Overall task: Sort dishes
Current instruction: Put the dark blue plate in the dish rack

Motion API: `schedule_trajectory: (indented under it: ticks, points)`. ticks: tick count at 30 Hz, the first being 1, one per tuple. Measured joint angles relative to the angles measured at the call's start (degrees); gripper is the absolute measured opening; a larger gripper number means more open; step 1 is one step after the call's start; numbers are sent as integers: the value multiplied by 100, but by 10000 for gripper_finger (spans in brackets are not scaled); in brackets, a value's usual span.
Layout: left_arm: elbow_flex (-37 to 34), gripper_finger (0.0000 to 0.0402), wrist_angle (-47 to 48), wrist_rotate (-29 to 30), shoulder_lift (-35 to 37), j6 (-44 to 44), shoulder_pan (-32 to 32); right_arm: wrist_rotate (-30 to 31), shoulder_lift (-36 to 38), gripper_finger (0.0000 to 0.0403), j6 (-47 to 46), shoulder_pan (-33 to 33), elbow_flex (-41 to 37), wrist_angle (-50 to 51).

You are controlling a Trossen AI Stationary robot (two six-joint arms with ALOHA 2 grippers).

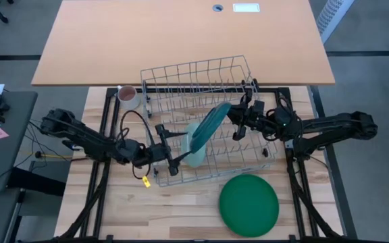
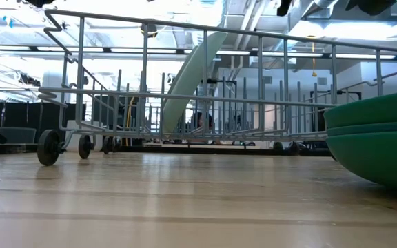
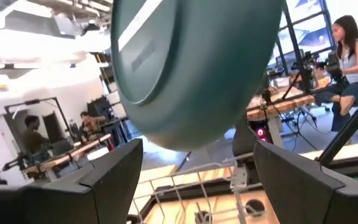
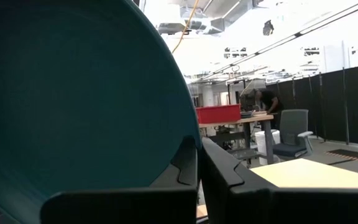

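Observation:
A dark teal plate [image 1: 213, 121] stands tilted on edge over the wire dish rack [image 1: 181, 74]. My right gripper [image 1: 237, 116] is shut on its rim, on the side toward the table's right. A pale mint plate [image 1: 193, 152] leans between the rack's wires beside it and also shows in the low view [image 2: 188, 72]. My left gripper [image 1: 175, 154] is open at the rack's left side. In its wrist view, its fingers [image 3: 114, 177] stand below the teal plate's underside [image 3: 191, 68]. A stack of large dark green plates [image 1: 248, 204] lies on the table in front of the rack. My right gripper [image 4: 199, 165] pinches the teal plate's rim [image 4: 188, 134] between its two fingers. The fingers come roughly level from the table's right. The plate stands tilted on edge above the rack. I cannot tell whether its lower edge rests on the wires.
A small pinkish-white mug [image 1: 127, 96] stands at the rack's far left corner. The green stack [image 2: 378, 138] takes up the near right of the table. A larger desk [image 1: 181, 40] lies beyond the far edge. People sit in the room behind [image 3: 347, 56].

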State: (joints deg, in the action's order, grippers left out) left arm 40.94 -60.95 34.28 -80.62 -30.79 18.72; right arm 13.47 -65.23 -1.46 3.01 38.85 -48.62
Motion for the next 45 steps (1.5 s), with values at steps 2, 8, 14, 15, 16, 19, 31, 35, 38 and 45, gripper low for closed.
schedule_trajectory:
  ticks: [2, 8, 14, 15, 16, 19, 31, 35, 38, 45]
  points:
    - [103, 300, -2, -20, -28, -30, 2, 0, 0, 7, 31, 0, 0, 17]
    - [376, 300, 269, -22, -24, -143, 2, 0, -50, 7, 55, 0, 0, 38]
    - [445, 300, 313, -31, -22, -348, -12, 0, -79, 7, 53, 18, 0, 9]
    - [445, 300, 313, -31, -22, -370, -21, 0, -79, 7, 55, 17, 0, 15]
    - [445, 300, 311, -31, -22, -390, -22, 0, -79, 7, 53, 17, 0, 15]
    - [446, 300, 311, -31, -22, -412, -22, 0, -79, 7, 53, 17, 0, 15]
    - [518, 300, 313, -72, -22, -330, 149, 0, -79, 7, 38, -65, 0, -180]
    - [684, 300, 383, 94, -15, -604, 263, 4, -79, 7, 38, -167, -1, -352]
    - [775, 300, 416, 221, -15, -997, 342, 2, -79, 7, 38, -240, -1, -509]
    - [814, 300, 405, 249, -15, -1286, 398, 2, -79, 7, 38, -307, 0, -639]
